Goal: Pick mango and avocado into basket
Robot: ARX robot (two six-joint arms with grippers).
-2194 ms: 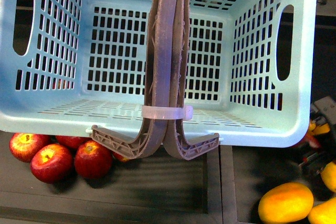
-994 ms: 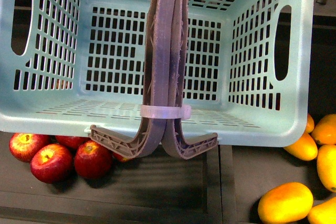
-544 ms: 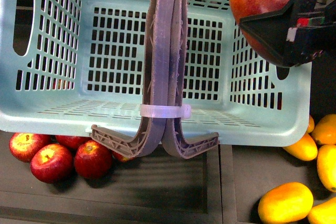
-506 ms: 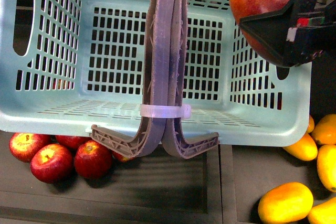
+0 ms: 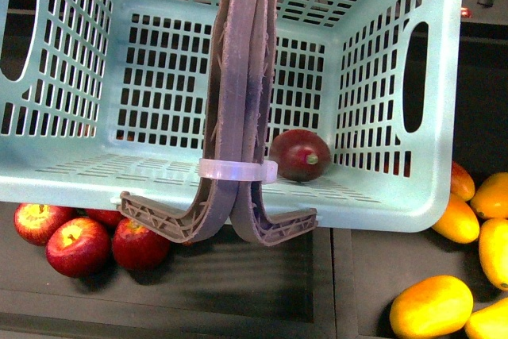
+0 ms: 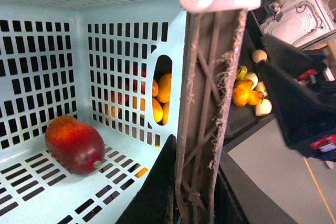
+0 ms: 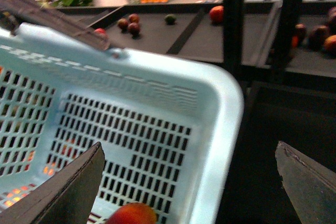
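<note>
The light teal basket hangs in front of me and fills most of the front view. Its two grey-brown handles are pressed together, tied with a white zip tie. My left gripper is shut on those handles. The deep red mango lies on the basket's bottom near the right wall, also seen in the left wrist view. My right gripper is open and empty outside the basket. The avocado is out of view.
Red apples lie on the dark shelf under the basket's left side. Yellow-orange mangoes lie at the lower right beyond a black divider. More fruit sits on dark shelves farther back.
Half a second ago my right gripper held the mango above the basket's right side. Now the mango lies on the basket's bottom and the gripper is gone from the front view.
</note>
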